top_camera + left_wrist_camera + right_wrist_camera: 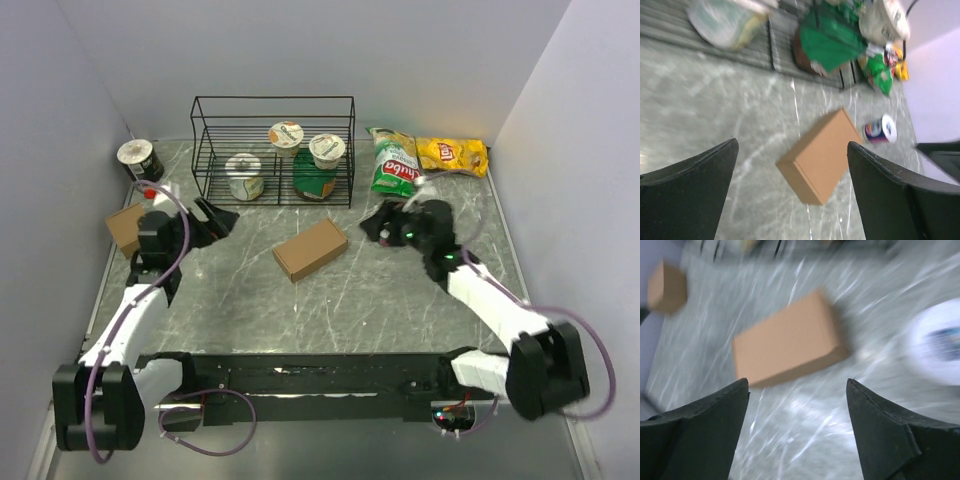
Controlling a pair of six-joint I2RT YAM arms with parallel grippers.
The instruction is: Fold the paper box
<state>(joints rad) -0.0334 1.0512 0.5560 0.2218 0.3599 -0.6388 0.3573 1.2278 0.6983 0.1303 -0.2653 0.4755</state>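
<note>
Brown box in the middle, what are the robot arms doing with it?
Nothing is being held right now. The paper box lies on the table as a closed oblong carton, between the two arms. The left jaws and the right jaws are both open and empty, one on each side of the box, not touching it.

In the top view, the green snack bag (393,166) at the upper right of the frame carries white lettering reading approximately "Chuba", whereas the red emblem on the adjacent yellow bag (452,154) reads "Lay's" and the labels on the cups (286,136) are too small to read.
</note>
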